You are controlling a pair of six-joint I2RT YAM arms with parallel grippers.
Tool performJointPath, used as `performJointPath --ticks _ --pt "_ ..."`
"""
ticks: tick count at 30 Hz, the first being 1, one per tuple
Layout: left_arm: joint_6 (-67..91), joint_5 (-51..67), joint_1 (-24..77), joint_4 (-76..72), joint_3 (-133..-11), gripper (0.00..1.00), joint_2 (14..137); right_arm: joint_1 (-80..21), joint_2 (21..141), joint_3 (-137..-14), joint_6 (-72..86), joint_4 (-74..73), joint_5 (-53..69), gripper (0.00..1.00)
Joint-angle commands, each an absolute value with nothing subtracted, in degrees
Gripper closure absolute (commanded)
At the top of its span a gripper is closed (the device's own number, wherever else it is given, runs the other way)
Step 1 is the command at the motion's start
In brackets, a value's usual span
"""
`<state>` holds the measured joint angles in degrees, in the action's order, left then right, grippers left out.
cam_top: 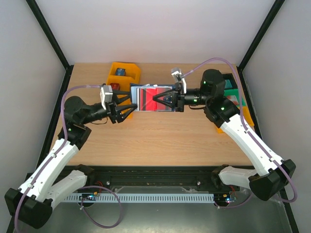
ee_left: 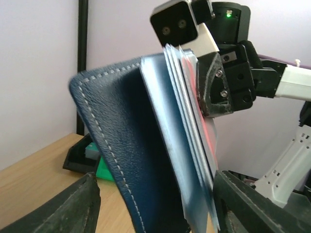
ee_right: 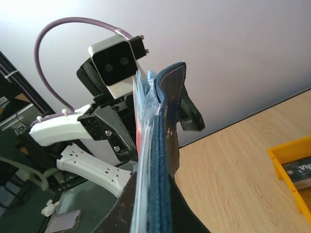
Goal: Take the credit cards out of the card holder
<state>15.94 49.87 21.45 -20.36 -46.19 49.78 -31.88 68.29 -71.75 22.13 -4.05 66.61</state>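
Above the table's [cam_top: 160, 141] far middle, the right claw [cam_top: 156, 100] pinches the open holder [ee_left: 121, 145]; the left claw [cam_top: 132, 104] gapes around it, gripping nothing. The cards [cam_top: 148, 93] sit inside, none out yet.

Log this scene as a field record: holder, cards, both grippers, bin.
holder: partly open, held up off the table
cards: in the holder, a red one showing
left gripper: open, fingers either side of the holder
right gripper: shut on the holder
bin: yellow, at the table's far side
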Motion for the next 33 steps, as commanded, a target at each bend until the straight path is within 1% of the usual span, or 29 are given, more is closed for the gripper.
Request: performJointPath --ticks 1,4,9,13,15,18,20,22,25,27,29,30,31,33 --pt "16.97 49.61 23.47 -21.81 -48.1 0.38 50.13 -32.48 68.25 -71.87 24.51 1.57 70.2 0.98" --pt "17.1 48.34 23.47 -21.89 -47.93 0.51 50.02 -33.06 68.64 -71.98 24.58 1.58 71.35 0.98" --pt "17.25 49.58 23.47 -22.8 -47.81 0.68 50.25 -33.81 69.05 -71.96 24.69 1.93 72.58 0.98" --pt "18.26 52.06 23.47 -24.51 -47.55 0.79 50.23 -33.95 69.26 -72.02 24.04 1.43 72.6 0.98" --pt "18.61 52.91 23.53 -25.32 -47.56 0.79 50.34 -33.93 69.3 -72.07 23.99 1.45 72.6 0.98" --pt "18.65 52.79 24.51 -26.36 -47.4 0.67 50.58 -34.12 69.79 -72.14 23.79 1.45 69.96 0.98" --pt "18.7 52.3 25.65 -26.63 -47.23 0.68 51.06 -34.66 70.68 -72.24 23.81 2.14 68.39 0.98" --pt "19.6 51.24 26.31 -26.75 -46.96 0.76 51.31 -35.13 71.39 -72.61 23.54 2.61 67.87 0.98" --pt "19.8 50.38 26.54 -26.64 -46.86 0.96 51.28 -35.33 71.52 -73.03 22.74 2.47 67.59 0.98" --pt "18.82 49.98 26.54 -25.42 -47.12 0.98 51.02 -35.33 71.14 -72.59 21.62 1.74 67.04 0.98" --pt "17.46 48.29 26.54 -22.26 -47.62 0.98 50.74 -35.24 70.73 -72.63 19.49 -1.24 64.47 0.76" --pt "16.13 46.31 26.54 -19.71 -48.05 0.98 50.73 -35.12 70.56 -72.71 17.68 -3.53 62.72 0.6" --pt "14.28 43.44 26.54 -16.71 -48.56 0.98 50.57 -34.97 70.43 -72.83 15.79 -6.2 60.1 0.47" --pt "9.49 35.85 26.58 -10.48 -49.79 0.98 50.47 -34.49 69.88 -72.79 13.3 -10.67 51.19 0.29"
